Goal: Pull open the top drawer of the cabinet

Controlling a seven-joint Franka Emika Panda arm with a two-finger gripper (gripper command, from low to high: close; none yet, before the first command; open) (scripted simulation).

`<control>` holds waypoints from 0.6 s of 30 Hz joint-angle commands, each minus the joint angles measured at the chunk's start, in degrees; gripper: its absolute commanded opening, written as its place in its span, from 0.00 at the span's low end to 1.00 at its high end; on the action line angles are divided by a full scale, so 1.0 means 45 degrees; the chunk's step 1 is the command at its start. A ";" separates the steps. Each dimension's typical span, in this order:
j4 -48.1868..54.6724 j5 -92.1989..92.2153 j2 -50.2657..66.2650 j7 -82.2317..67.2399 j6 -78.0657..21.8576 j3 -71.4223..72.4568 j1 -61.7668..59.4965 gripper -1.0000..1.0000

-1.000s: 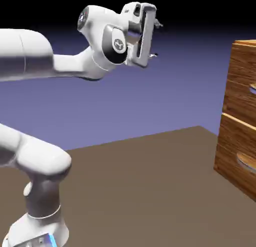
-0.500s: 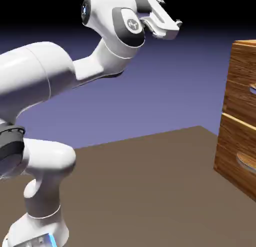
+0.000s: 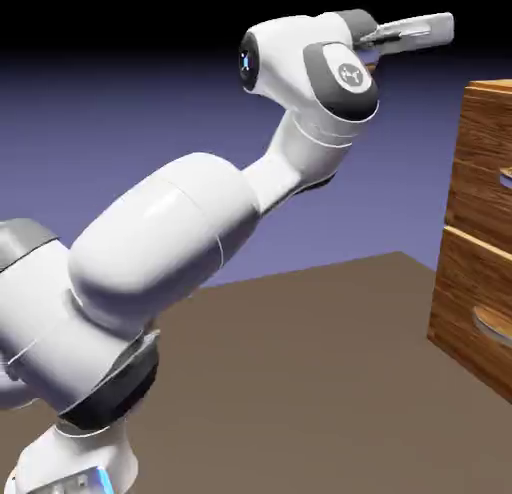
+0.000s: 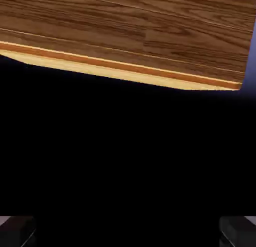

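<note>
The cabinet (image 3: 478, 282) of reddish-brown wood stands at the exterior view's right edge, cut off by the frame. Its top drawer (image 3: 482, 162) is shut flush, with a bit of silvery handle (image 3: 507, 180) showing at the edge. My gripper (image 3: 443, 27) is high up, left of the cabinet's top corner and slightly above it, touching nothing. In the hand view the gripper (image 4: 128, 233) is open, its grey fingertips (image 4: 17, 231) far apart with nothing between them. Cabinet wood (image 4: 130, 36) fills the top of that view, black below.
The lower drawer (image 3: 470, 302) with a curved silvery handle (image 3: 492, 327) sits beneath the top one. The brown table (image 3: 300, 382) stretches between the robot's base and the cabinet. My white arm reaches diagonally from lower left to upper right.
The arm has swung up and to the right, carrying the hand toward the cabinet's top. The hand has rolled to lie flat. The jaws have stayed open.
</note>
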 commanded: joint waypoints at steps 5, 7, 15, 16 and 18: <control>0.0860 -0.2134 -0.0756 -0.2769 -0.0316 -0.1079 0.1474 0.50; 0.1204 -0.2987 -0.1058 -0.3877 -0.0443 -0.1511 0.2064 0.50; 0.2579 -0.6400 -0.2267 -0.8307 -0.0949 -0.3237 0.4421 0.50; 0.2751 -0.6827 -0.2418 -0.8860 -0.1012 -0.3453 0.4716 0.50; 0.3095 -0.7680 -0.2721 -0.9968 -0.1138 -0.3885 0.5306 0.50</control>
